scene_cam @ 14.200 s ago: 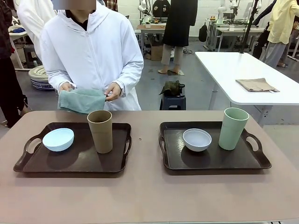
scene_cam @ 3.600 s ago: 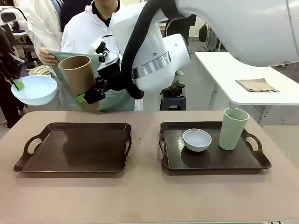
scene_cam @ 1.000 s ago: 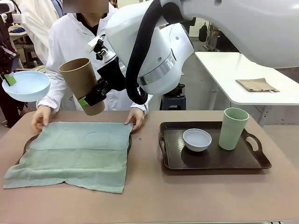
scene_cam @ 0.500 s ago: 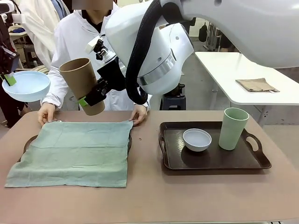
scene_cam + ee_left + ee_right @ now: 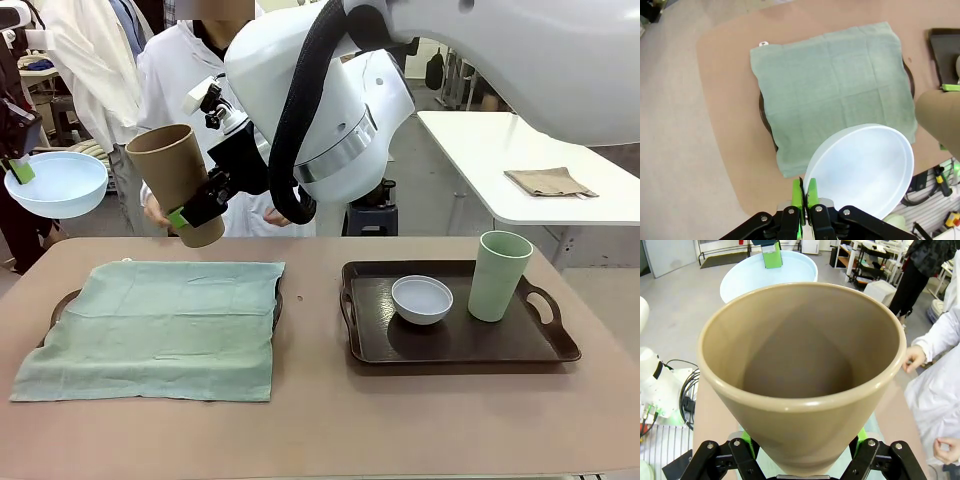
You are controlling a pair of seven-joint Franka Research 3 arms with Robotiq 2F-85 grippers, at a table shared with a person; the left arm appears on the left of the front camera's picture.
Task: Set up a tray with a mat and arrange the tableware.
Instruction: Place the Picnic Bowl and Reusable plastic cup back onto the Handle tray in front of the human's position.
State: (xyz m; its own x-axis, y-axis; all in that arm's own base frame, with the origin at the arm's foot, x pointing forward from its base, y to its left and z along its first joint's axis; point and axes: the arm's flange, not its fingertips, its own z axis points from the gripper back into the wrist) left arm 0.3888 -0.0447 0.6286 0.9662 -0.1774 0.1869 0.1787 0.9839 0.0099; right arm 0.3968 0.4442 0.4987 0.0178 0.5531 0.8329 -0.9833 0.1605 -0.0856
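Observation:
A green mat (image 5: 155, 325) lies spread over the left dark tray (image 5: 277, 306), hiding most of it. My left gripper (image 5: 18, 170) is shut on the rim of the light blue bowl (image 5: 56, 184), held high above the table's left edge. The left wrist view looks down past this gripper (image 5: 804, 192) and bowl (image 5: 865, 167) onto the mat (image 5: 832, 90). My right gripper (image 5: 195, 215) is shut on the brown tumbler (image 5: 176, 175), held tilted in the air above the mat's far edge. That tumbler (image 5: 800, 360) sits between my right gripper's (image 5: 802, 452) fingers.
The right tray (image 5: 460, 345) carries a pale white bowl (image 5: 421, 298) and a pale green tumbler (image 5: 498, 275). A person in white stands behind the far edge, hands (image 5: 275, 215) off the table. The near strip of the table is bare.
The person has let go of the mat's far corners and drawn both hands back. The mat now lies flat over the left tray. Both arms hold still.

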